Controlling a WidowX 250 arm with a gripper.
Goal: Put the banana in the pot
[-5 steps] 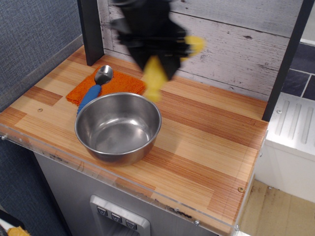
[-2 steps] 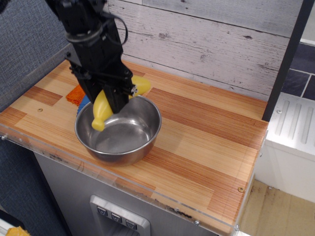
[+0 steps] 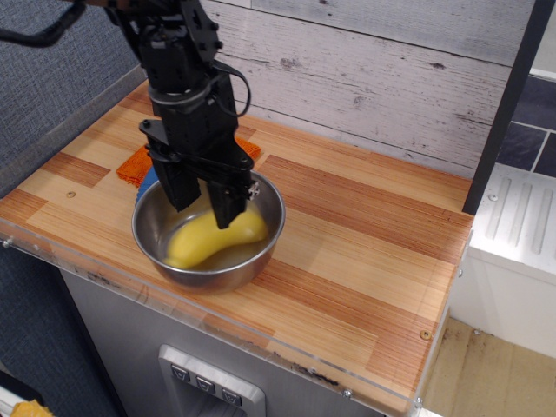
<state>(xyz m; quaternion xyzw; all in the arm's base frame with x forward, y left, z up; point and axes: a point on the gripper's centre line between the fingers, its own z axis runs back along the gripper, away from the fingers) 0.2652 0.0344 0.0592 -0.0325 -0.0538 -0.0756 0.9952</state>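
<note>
Banana (image 3: 208,239) now down inside pot (image 3: 261,245)

Banana (image 3: 208,240): smooth, plain yellow, gently curved, lying on its side inside the pot. Pot (image 3: 258,239): round, shiny steel, no handles, upright near the bench's front edge, toward the left corner.

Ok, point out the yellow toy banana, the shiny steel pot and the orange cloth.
Yellow plastic toy banana (image 3: 208,241): main view, middle of body.
Shiny round steel pot (image 3: 228,275): main view, front outer wall.
Orange cloth (image 3: 135,162): main view, left corner.
</note>
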